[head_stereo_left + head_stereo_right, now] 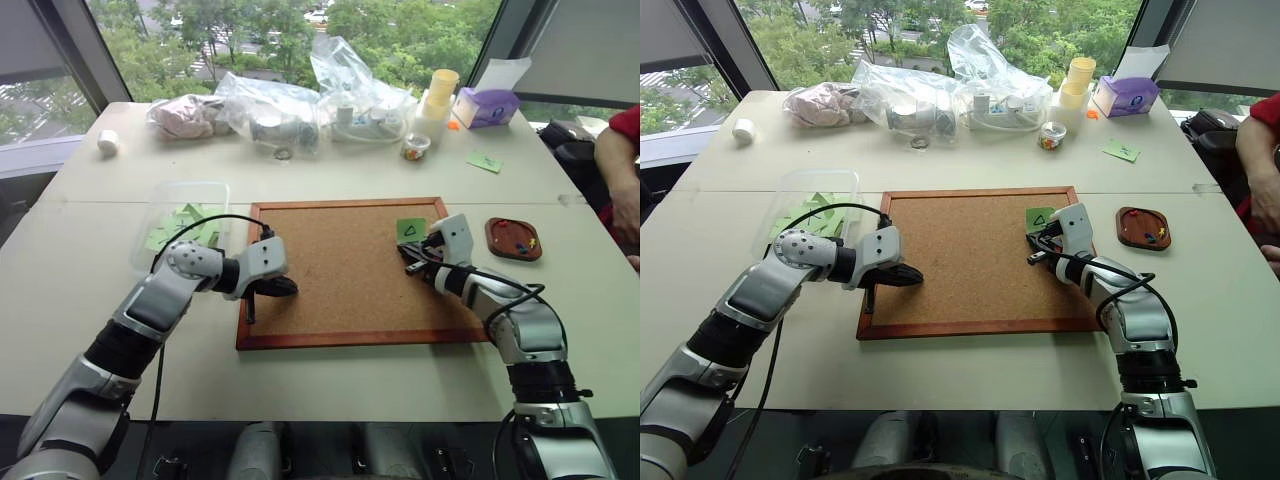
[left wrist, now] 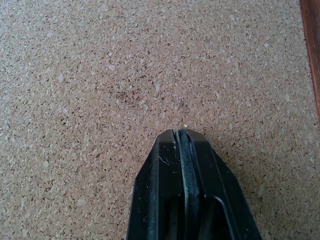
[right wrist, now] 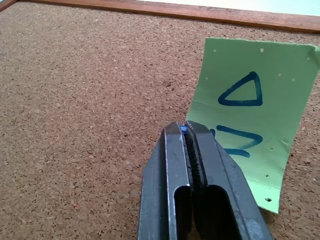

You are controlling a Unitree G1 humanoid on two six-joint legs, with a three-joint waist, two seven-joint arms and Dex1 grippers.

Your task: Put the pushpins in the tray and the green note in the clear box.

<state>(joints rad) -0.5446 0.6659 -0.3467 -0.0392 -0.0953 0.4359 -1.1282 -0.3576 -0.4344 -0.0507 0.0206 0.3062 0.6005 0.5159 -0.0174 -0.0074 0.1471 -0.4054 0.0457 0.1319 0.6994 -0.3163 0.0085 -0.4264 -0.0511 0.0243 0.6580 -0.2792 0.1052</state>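
Observation:
The green note [image 3: 245, 115] with drawn triangles lies on the corkboard [image 1: 340, 280] near its far right corner. My right gripper [image 3: 185, 131] is shut at the note's near left edge, and a tiny blue pushpin head [image 3: 183, 129] shows pinched at its tips. The dark red-brown tray [image 1: 494, 232] sits on the table right of the board, with a few coloured pushpins [image 1: 522, 241] in it. The clear box [image 1: 165, 192] stands left of the board and holds several green notes. My left gripper [image 1: 285, 287] is shut and empty, low over the board's left side.
Clear plastic bags [image 1: 300, 105], stacked cups [image 1: 438, 95], a purple tissue box [image 1: 487, 106] and a small jar [image 1: 415, 147] line the table's far side. A small green slip [image 1: 484, 161] lies at the back right. A person's red sleeve [image 1: 622, 140] is at the right edge.

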